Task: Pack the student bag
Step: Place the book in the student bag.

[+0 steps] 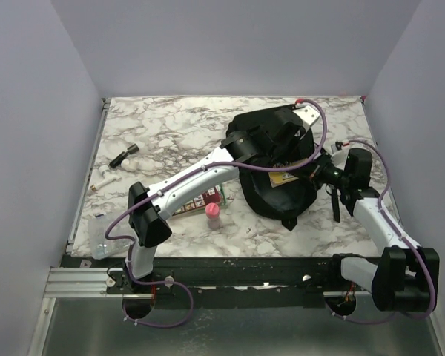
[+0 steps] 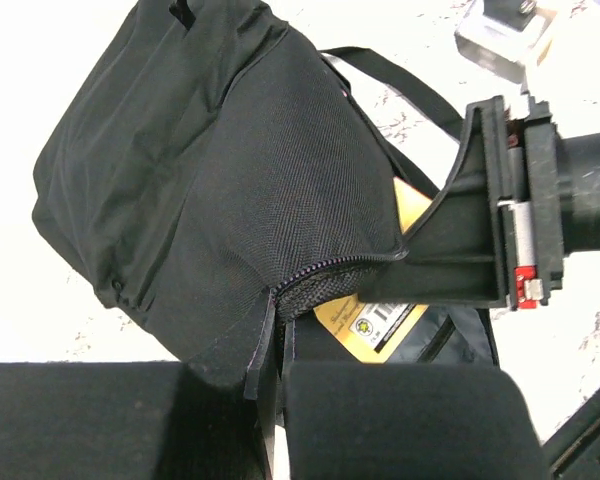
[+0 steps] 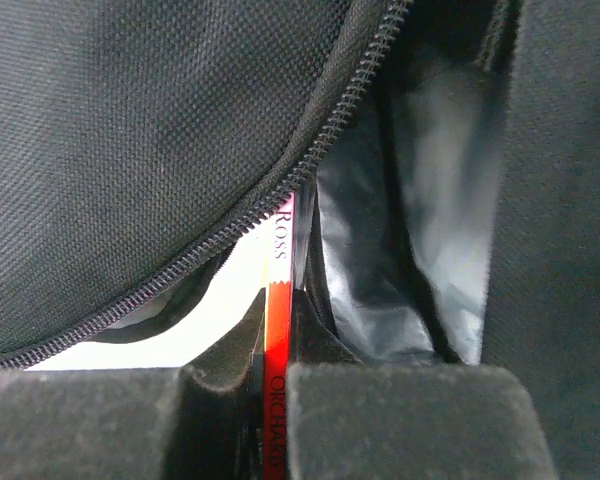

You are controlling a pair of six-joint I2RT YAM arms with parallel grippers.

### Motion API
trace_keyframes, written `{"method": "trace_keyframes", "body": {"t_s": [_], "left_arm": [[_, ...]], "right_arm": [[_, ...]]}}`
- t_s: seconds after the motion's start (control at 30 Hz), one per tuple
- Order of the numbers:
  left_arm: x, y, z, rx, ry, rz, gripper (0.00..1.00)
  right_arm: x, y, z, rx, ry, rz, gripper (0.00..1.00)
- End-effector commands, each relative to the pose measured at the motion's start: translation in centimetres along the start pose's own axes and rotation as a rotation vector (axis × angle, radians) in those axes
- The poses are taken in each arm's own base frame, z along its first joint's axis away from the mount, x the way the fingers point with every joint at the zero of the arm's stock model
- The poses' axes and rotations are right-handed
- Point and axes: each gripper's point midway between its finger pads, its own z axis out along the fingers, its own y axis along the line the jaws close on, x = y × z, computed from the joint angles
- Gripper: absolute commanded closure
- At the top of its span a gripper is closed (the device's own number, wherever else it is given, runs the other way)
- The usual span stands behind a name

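Right gripper (image 3: 272, 388) pinching a thin red-spined book (image 3: 278, 300) at the open zip of the student bag (image 3: 130, 150).
Its padded fingers are pressing together on the spine, which is standing just beside the zip teeth and the bag's grey lining. The left gripper (image 2: 270, 400) is clamping a black fabric strip at the end of the zip. The bag is lying on the marble table (image 1: 170, 126), right of centre, with both wrists reaching over it.
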Motion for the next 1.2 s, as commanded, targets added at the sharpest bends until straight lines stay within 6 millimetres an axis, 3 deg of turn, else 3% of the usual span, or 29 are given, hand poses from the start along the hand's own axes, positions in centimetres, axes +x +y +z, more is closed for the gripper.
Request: {"method": "trace_keyframes", "body": {"t_s": [0.0, 0.27, 0.43, 0.67, 0.77, 0.93, 1.17], "left_arm": [[-2.2, -1.2, -0.8, 0.072, -0.034, -0.055, 1.0], [-2.7, -2.3, 0.2, 0.132, -0.037, -0.086, 1.0], [-1.8, -3.0, 0.8, 0.162, -0.005, -0.118, 1.0], [0.8, -3.8, 2.8, 0.176, 0.071, -0.191, 1.0], [2.0, -3.8, 3.5, 0.174, 0.107, -0.228, 1.0], [3.6, -4.1, 3.9, 0.184, 0.151, -0.272, 1.0], [3.0, -4.9, 4.0, 0.221, 0.13, -0.302, 1.0]], "right_arm": [[1.0, 0.6, 0.1, -0.062, 0.077, -0.009, 0.99], [1.8, -4.2, 0.7, 0.09, 0.079, -0.015, 0.99], [1.4, -5.1, 1.7, 0.086, 0.082, -0.04, 0.96], [-0.1, -7.0, 4.5, 0.109, 0.046, -0.054, 0.79], [-0.3, -8.3, 5.1, 0.129, 0.018, -0.004, 0.66], [0.8, -7.3, 3.7, 0.047, -0.067, 0.152, 0.43], [-1.4, -6.4, 1.3, -0.005, -0.341, 0.246, 0.38]]}}
